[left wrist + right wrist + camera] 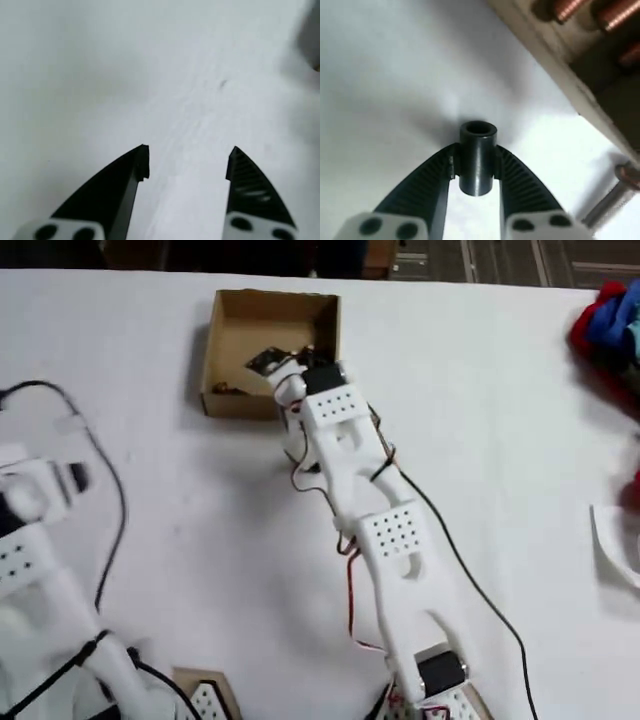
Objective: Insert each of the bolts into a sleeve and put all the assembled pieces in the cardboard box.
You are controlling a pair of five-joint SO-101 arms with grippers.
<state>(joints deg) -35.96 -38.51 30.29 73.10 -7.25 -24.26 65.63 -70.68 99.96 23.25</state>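
Well, the left tool hangs over the bare white table with its jaws apart, holding nothing. The right tool is clamped on a black sleeve, just beside the wall of the cardboard box. A bolt lies near it. The sleeve should be held tight and straight, so the bolt can slide into its hole. Farther right on the table sits a red and blue heap.
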